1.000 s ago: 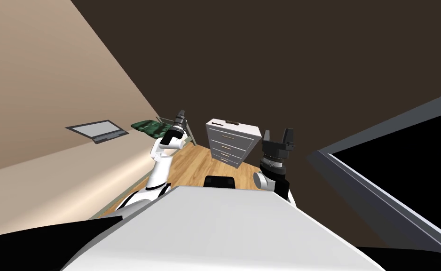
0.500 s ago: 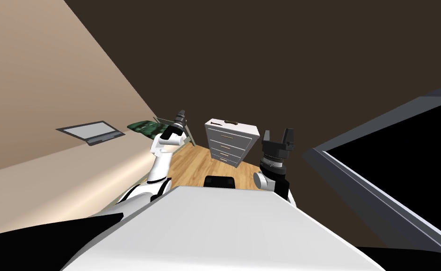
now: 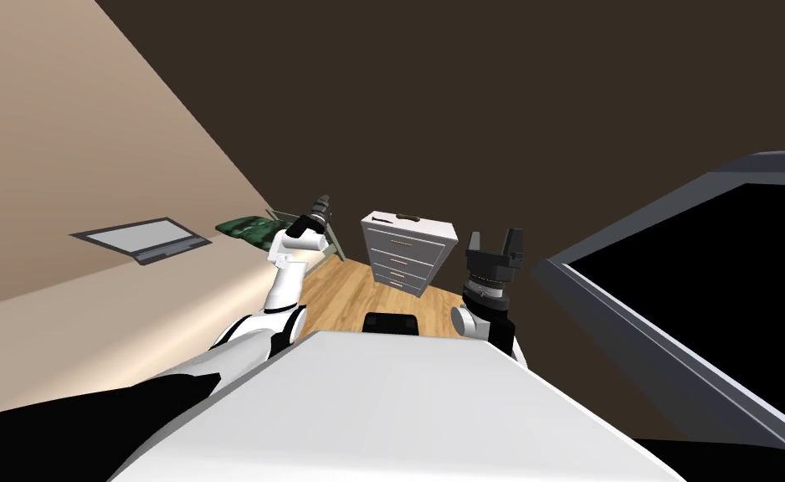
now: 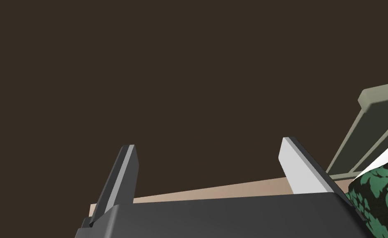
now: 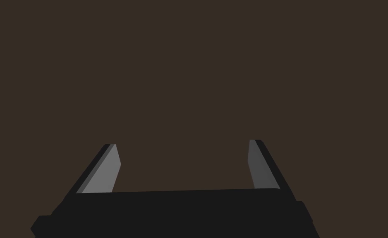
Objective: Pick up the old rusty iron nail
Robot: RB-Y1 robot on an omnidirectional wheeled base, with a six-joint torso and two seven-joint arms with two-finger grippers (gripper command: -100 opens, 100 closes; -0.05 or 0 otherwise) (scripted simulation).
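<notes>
A white chest of drawers (image 3: 406,251) stands at 12 o'clock across a wooden floor (image 3: 341,289), against a dark brown wall (image 3: 483,100). On its top, near the corner at its 10 o'clock, lies a small, thin, dark thing, the nail (image 3: 380,217); it is too small to show rust or shape. Just beside the nail, toward 3 o'clock, a dark brown handle-like piece (image 3: 409,218) sits on the same top.

The left gripper (image 3: 322,203) is raised at 11 o'clock, well apart from the chest and level with its top in the head view. In the left wrist view its two fingers (image 4: 300,167) stand wide apart with nothing between them, aimed at the dark wall, with a bed's headboard (image 4: 371,124) and a green patterned cover (image 4: 379,190) off to one side.

The right gripper (image 3: 494,238) is held up at 1 o'clock, near the chest's right side but not touching it. Its fingers are also spread wide and hold nothing.

At 10 o'clock a grey frame (image 3: 141,238) hangs on the beige wall (image 3: 64,167). At 3 o'clock a grey-edged opening (image 3: 600,310) gives onto a black area (image 3: 717,293).
</notes>
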